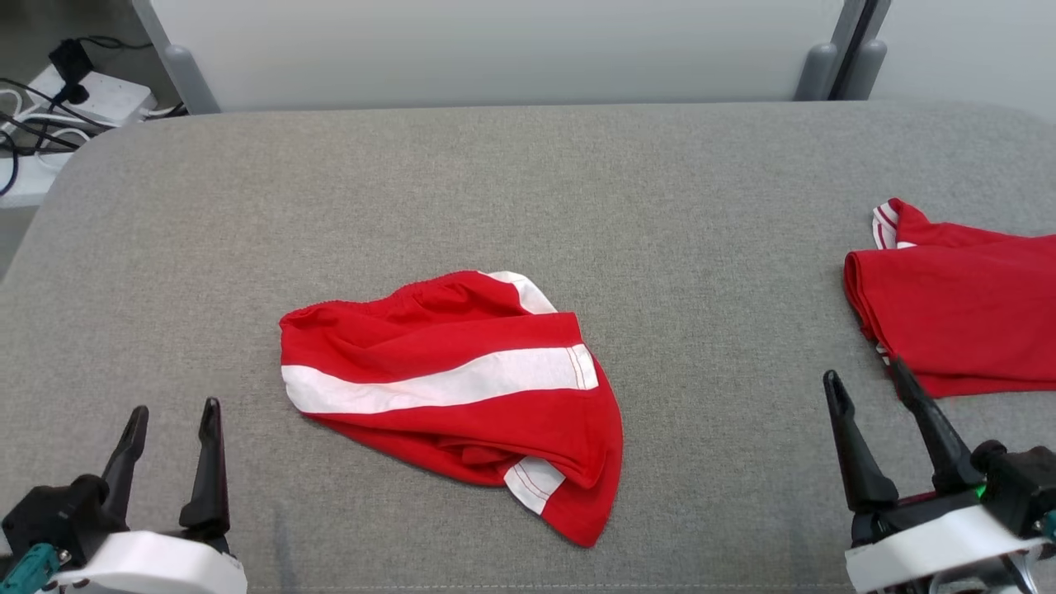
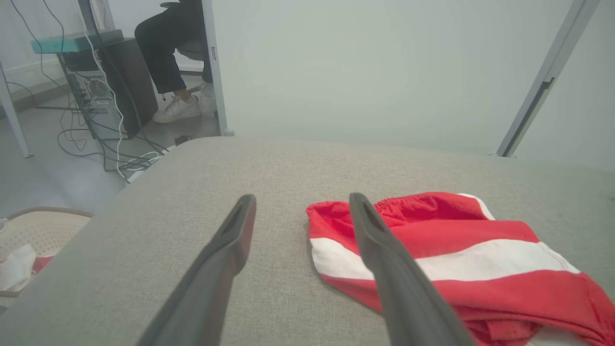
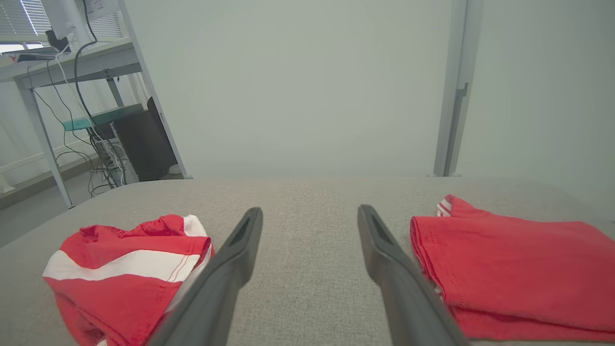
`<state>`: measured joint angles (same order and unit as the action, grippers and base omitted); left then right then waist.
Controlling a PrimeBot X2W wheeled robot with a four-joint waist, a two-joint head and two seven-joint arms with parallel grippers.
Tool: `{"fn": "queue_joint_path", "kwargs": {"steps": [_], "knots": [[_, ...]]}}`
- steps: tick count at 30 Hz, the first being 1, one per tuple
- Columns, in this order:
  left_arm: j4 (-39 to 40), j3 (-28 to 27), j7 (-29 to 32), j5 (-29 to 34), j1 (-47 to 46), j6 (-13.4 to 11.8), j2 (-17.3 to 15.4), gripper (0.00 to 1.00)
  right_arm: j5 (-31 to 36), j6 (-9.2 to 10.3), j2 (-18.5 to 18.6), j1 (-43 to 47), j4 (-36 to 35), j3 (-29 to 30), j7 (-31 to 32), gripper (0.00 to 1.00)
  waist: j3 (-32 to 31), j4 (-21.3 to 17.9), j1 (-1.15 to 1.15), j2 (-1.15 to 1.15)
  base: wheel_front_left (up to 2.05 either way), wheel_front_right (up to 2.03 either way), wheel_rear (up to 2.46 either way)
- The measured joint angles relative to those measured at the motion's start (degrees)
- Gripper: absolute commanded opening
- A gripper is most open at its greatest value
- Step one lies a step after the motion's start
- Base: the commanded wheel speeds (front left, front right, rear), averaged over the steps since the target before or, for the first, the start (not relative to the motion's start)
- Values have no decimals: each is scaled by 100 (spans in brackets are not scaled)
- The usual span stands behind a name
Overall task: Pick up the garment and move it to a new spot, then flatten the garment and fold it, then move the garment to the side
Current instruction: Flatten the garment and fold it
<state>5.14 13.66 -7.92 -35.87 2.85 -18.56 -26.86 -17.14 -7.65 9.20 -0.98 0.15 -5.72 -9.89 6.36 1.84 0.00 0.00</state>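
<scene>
Red-and-white garment (image 1: 450,396) lies crumpled at the table (image 1: 577,181) centre. Soft, light, limp: probably grip the gathered waistband (image 1: 388,299) edge. Left pincer (image 1: 176,406) and right pincer (image 1: 862,370): spread, empty.

The garment (image 1: 450,388) is soft, matt red cloth with a white band, rumpled. The table (image 1: 528,181) wears grey woven fabric, slightly rough. The folded red cloth (image 1: 965,313) looks smooth and matt. The left gripper (image 1: 176,406) and right gripper (image 1: 862,370) each have 2 dark matt fingers, seemingly plastic.
</scene>
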Motion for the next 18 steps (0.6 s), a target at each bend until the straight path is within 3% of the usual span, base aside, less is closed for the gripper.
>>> {"fn": "queue_joint_path", "kwargs": {"steps": [18], "knots": [[225, -1, -24, -2, 403, -48, -135, 100, 55, 0, -194, 629, -305, -27, 286, 100, -302, -119, 0, 0, 0, 0, 0]]}}
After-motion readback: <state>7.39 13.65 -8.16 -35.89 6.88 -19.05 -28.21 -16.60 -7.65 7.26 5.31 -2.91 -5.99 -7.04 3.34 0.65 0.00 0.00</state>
